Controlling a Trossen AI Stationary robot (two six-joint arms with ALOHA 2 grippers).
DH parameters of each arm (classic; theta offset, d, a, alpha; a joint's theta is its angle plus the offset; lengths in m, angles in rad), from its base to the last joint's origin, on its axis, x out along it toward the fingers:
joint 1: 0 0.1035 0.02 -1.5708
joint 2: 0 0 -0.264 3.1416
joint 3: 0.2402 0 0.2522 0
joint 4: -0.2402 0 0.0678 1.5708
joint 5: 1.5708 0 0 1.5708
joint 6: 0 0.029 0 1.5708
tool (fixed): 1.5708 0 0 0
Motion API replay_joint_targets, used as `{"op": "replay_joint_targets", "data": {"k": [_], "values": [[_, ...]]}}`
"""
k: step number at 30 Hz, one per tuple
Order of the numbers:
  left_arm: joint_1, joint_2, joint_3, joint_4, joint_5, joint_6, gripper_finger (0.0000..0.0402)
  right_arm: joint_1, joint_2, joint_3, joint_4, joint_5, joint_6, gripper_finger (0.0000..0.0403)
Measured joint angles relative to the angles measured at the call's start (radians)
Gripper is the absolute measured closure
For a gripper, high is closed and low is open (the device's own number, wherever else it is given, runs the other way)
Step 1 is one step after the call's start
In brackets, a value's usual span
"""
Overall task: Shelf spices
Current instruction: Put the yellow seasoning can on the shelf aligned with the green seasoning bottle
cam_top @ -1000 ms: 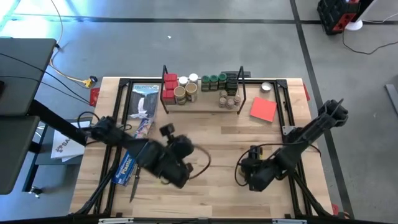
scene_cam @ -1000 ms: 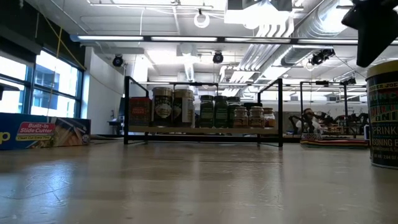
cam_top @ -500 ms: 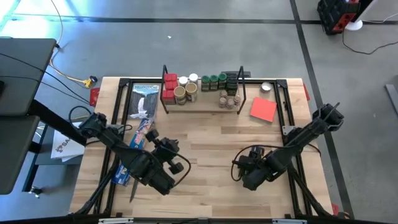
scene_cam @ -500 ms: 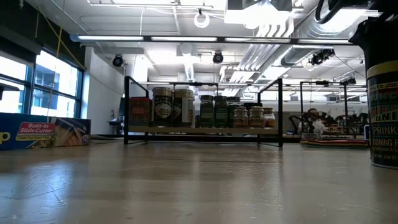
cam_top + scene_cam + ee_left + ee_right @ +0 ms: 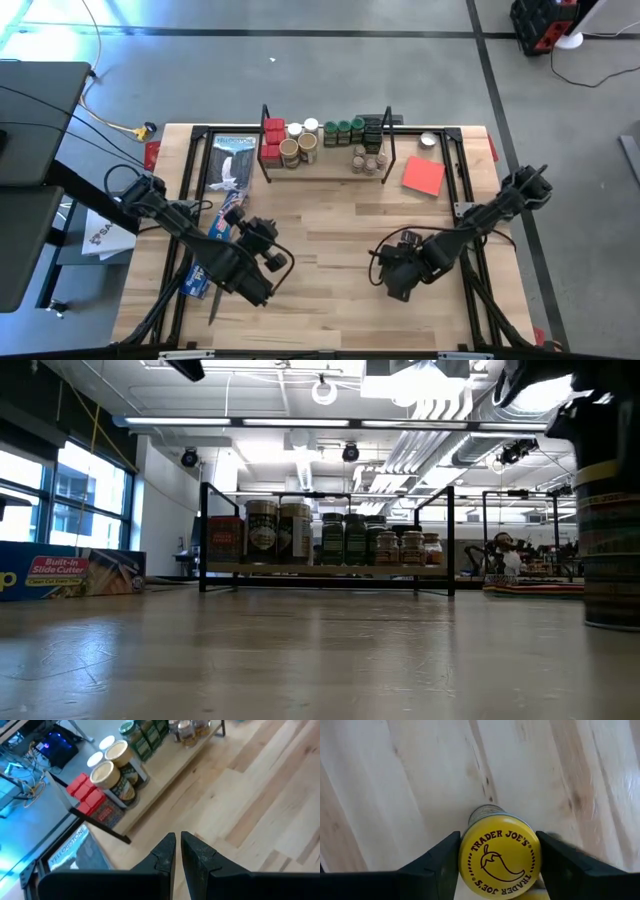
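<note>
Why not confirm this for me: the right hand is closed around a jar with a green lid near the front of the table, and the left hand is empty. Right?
Not quite. The lid is yellow, not green: the right wrist view shows the right hand around a yellow-lidded jar standing on the table. The rest holds: the left hand is empty, fingers nearly together.

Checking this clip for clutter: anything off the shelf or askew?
One yellow-lidded jar stands on the bare table, away from the shelf, between the right gripper's fingers. A round tin sits beside the shelf. Nothing spilled.

Spices (image 5: pixel 322 142) stand on the shelf (image 5: pixel 325 166) at the table's (image 5: pixel 340 230) far edge
</note>
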Motion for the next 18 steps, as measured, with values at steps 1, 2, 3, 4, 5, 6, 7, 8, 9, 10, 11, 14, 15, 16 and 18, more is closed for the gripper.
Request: {"op": "replay_joint_targets", "data": {"k": [1, 2, 3, 4, 5, 6, 7, 8, 9, 10, 11, 14, 15, 16, 18], "values": [[0.000, 0.000, -0.008, 0.002, 0.008, -0.003, 0.0376, -0.011, 0.000, 0.000, 0.008, 0.002, -0.022, 0.0191], [0.000, 0.001, -0.012, 0.004, 0.012, -0.006, 0.0376, -0.024, 0.000, 0.000, 0.019, 0.005, -0.045, 0.0191], [0.000, 0.001, -0.016, 0.007, 0.012, -0.007, 0.0376, -0.041, 0.002, 0.004, 0.024, 0.006, -0.073, 0.0191], [0.000, 0.000, -0.019, 0.009, 0.010, -0.007, 0.0376, -0.059, 0.003, 0.013, 0.025, 0.008, -0.104, 0.0191], [0.000, 0.001, -0.020, 0.008, 0.009, -0.007, 0.0376, -0.078, 0.003, 0.025, 0.026, 0.011, -0.138, 0.0191], [0.000, 0.001, -0.020, 0.009, 0.009, -0.007, 0.0376, -0.098, 0.003, 0.041, 0.026, 0.017, -0.175, 0.0191], [-0.001, 0.000, -0.020, 0.009, 0.009, -0.007, 0.0376, -0.121, 0.003, 0.061, 0.026, 0.027, -0.214, 0.0191], [-0.002, 0.001, -0.020, 0.009, 0.011, -0.006, 0.0376, -0.145, 0.003, 0.082, 0.025, 0.034, -0.257, 0.0191], [-0.002, 0.000, -0.020, 0.008, 0.012, -0.004, 0.0376, -0.170, 0.003, 0.104, 0.022, 0.036, -0.305, 0.0191], [-0.003, 0.000, -0.020, 0.007, 0.013, 0.001, 0.0376, -0.197, 0.003, 0.129, 0.015, 0.041, -0.354, 0.0191], [-0.005, 0.001, -0.020, 0.007, 0.015, 0.003, 0.0376, -0.226, 0.003, 0.156, 0.009, 0.044, -0.401, 0.0191], [-0.013, 0.000, -0.020, 0.004, 0.016, 0.003, 0.0376, -0.326, 0.002, 0.239, -0.013, 0.044, -0.552, 0.0191], [-0.015, 0.001, -0.020, 0.004, 0.016, 0.003, 0.0376, -0.362, 0.002, 0.265, -0.026, 0.041, -0.609, 0.0191], [-0.019, 0.001, -0.020, 0.004, 0.017, 0.003, 0.0376, -0.400, 0.002, 0.289, -0.033, 0.034, -0.662, 0.0191], [-0.028, 0.001, -0.020, 0.004, 0.017, 0.003, 0.0376, -0.479, 0.008, 0.339, -0.032, 0.012, -0.772, 0.0191]]}}
